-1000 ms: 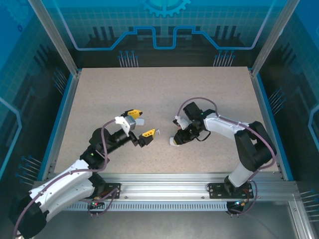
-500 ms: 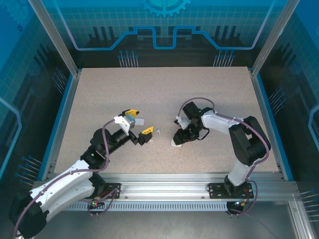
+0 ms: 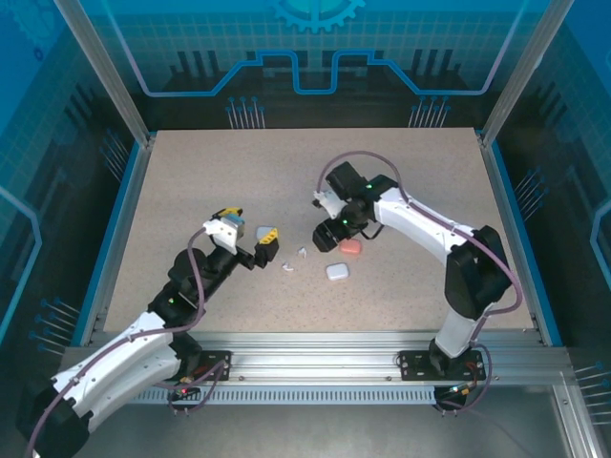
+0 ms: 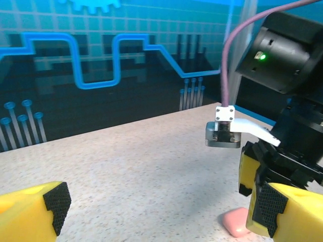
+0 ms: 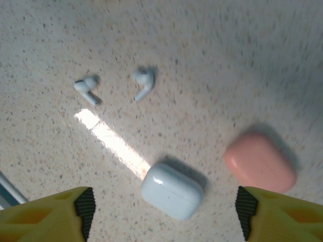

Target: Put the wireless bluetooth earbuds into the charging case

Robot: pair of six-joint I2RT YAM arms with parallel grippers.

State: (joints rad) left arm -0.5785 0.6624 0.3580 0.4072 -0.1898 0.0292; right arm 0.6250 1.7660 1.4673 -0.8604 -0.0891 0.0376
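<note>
Two white earbuds (image 5: 87,88) (image 5: 143,82) lie loose on the table, also visible from above (image 3: 286,268) (image 3: 302,253). A white charging case (image 5: 171,190) (image 3: 337,272) lies shut on the table, with a salmon-pink case (image 5: 260,162) (image 3: 351,246) beside it. My right gripper (image 5: 164,224) (image 3: 329,229) hovers open above both cases with nothing between its fingers. Left of the earbuds my left gripper (image 3: 250,239) (image 4: 159,212) stands wide open and empty. The pink case (image 4: 234,222) peeks past its right finger.
The right arm's wrist and one yellow finger (image 4: 248,171) hang close in front of the left gripper. Speckled tabletop (image 3: 239,181) stretches behind, bounded by blue-edged walls (image 3: 129,191). An aluminium rail (image 3: 315,343) runs along the near edge.
My right gripper has opened, let go of the white case and lifted away to the back left, uncovering the pink case. The left gripper has drawn back to the left, still open.
</note>
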